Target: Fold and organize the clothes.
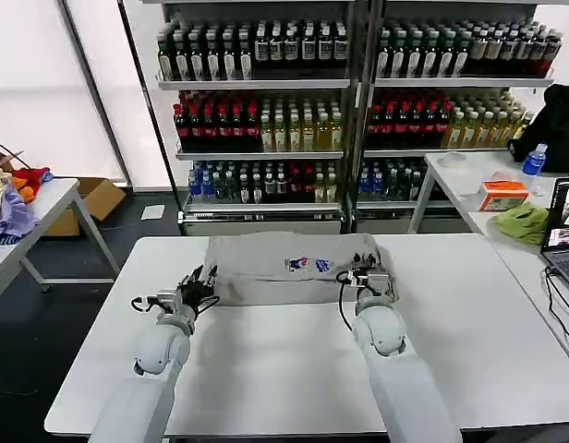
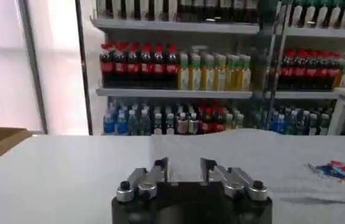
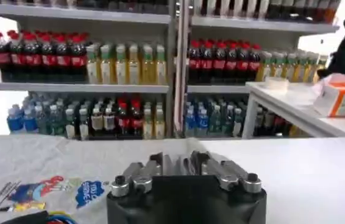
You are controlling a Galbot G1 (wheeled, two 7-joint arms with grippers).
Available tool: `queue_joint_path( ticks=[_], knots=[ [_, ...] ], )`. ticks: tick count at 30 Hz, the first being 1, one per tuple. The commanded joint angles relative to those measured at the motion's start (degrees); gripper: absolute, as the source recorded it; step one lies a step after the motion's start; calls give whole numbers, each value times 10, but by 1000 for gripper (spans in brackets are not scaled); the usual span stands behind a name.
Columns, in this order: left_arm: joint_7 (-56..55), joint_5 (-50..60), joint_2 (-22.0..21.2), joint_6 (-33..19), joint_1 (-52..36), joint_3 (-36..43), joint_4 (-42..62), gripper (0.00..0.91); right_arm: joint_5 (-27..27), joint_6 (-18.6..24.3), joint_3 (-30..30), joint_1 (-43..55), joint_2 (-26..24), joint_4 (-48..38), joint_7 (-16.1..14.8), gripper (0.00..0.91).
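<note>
We see 1 grey shirt [image 1: 289,268] on the table [image 1: 469,314], left gripper [image 1: 199,284] and right gripper [image 1: 366,273] at its near corners, jaws slightly parted, holding nothing; its sleeves are folded out of sight.

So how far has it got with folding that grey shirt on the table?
Partly there, it seems. The grey shirt already lies as a wide band on the white table, print up, so one fold looks done. In hand: the left tool and right tool sit at its two near corners, both open, nothing gripped yet. Left: further folds and putting it away.
</note>
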Motion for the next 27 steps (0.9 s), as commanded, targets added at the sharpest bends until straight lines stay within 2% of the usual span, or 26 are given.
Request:
queue_joint_path(
  ticks=[1,7,13,21,27],
  knots=[
    [-3,-5,2,20,10,-4,-14,907,30,-10,-3,13,17,-9,34,907],
    [-4,0,-7,26,43,-10,-45,907,13,-39,-7,-32,-16,68,34,907],
    [-3,10,-8,31,77,-15,-77,907,7,-49,8,-99,-60,130,35,907],
    [-1,24,-16,34,96,-16,-99,907,23,-59,41,-146,-97,164,38,907],
    [2,34,-14,33,107,-20,-102,907,29,-62,49,-154,-99,168,39,907]
  ],
)
